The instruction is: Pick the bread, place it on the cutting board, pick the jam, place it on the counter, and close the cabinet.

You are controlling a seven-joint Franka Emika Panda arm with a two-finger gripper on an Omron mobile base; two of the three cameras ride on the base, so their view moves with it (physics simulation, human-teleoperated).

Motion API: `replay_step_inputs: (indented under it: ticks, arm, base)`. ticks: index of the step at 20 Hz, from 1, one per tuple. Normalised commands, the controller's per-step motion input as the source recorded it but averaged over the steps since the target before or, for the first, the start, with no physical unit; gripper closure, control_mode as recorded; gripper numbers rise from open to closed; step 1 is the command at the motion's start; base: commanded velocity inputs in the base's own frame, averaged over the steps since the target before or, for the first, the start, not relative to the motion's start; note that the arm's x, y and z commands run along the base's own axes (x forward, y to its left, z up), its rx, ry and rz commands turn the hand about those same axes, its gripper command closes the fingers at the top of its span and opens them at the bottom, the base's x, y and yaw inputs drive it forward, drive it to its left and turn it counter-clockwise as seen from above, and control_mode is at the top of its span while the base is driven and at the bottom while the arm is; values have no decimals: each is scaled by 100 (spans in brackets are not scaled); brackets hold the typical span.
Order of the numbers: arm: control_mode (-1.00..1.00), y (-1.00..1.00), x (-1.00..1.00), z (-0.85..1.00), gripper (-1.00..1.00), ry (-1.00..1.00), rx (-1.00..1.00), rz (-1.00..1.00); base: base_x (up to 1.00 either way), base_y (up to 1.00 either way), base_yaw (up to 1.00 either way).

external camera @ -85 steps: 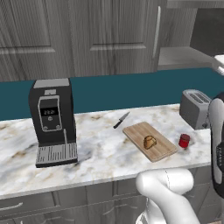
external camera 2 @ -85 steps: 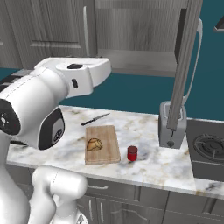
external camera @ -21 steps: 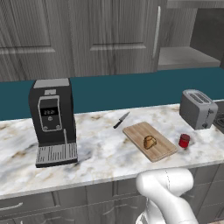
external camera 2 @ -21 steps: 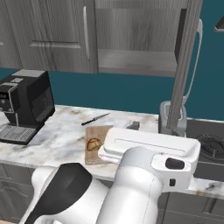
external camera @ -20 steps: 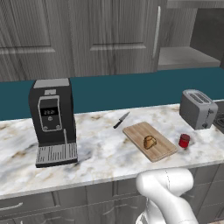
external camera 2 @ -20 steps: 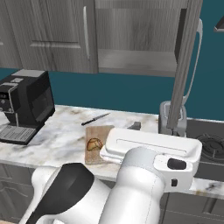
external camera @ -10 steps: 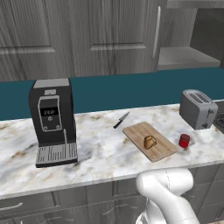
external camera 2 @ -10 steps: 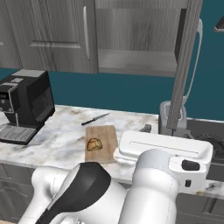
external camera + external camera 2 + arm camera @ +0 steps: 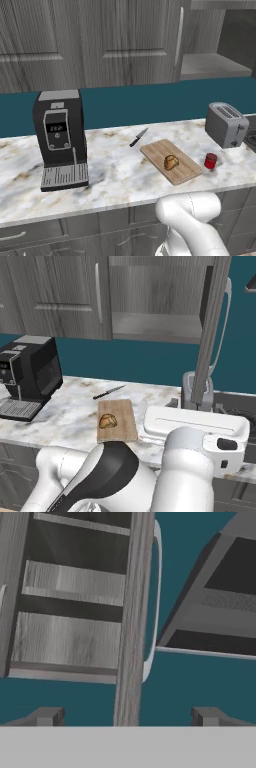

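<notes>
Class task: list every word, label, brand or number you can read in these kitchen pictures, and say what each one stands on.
No text can be read.
Coffee machine: its small front display shows light marks, too small and blurred to read.
Toaster, jam, cabinet: no lettering visible.

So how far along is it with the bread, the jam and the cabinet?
Two steps look done: the bread lies on the cutting board, and the jam stands on the counter beside the board. Left: closing the cabinet, whose door stands open edge-on. In the hand view, the open gripper faces that door edge, touching nothing.
</notes>
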Motion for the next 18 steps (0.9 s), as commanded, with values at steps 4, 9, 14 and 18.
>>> replay_step_inputs:
  ticks: [4, 9, 14, 18]
  arm:
    - [-100, -8, 1, 0, -100, 0, 1, 9]
    - [-100, -11, 12, 0, -100, 0, 3, 8]
    - [-100, -10, 22, 0, -100, 0, 3, 6]
    - [-100, -3, 18, 0, -100, 0, 1, 7]
  base:
    - [0, 0, 0]
    - [0, 0, 0]
    - [0, 0, 0]
    - [0, 0, 0]
